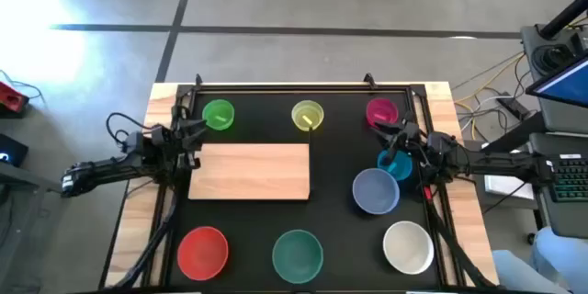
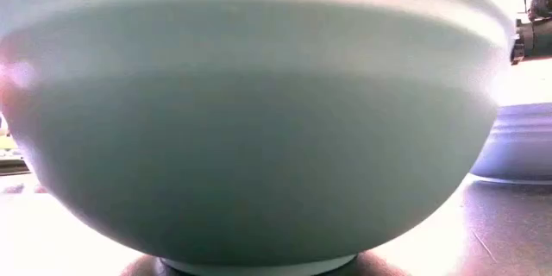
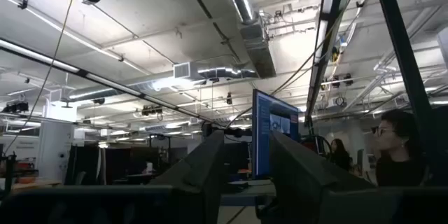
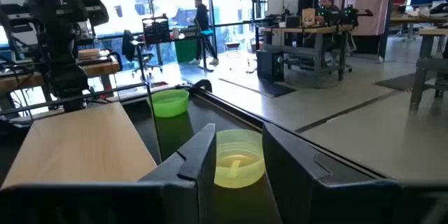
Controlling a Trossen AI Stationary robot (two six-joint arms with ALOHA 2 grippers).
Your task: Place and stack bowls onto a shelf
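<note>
I hold both arms at the bench edges, left jaws [image 1: 197, 130] and right jaws [image 1: 401, 134] parted and empty, beside the bare light-wood shelf board [image 1: 250, 171].

Overhead camera covers the whole table; low camera sits against the teal bowl [image 2: 250, 129]

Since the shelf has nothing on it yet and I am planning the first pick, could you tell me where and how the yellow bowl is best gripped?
Probably by its rim, from above. The yellow bowl sits upright and open, so one finger can go inside the wall and one outside. Its side toward the shelf looks free. The right gripper, open, already faces it; the green bowl stands well apart.
</note>
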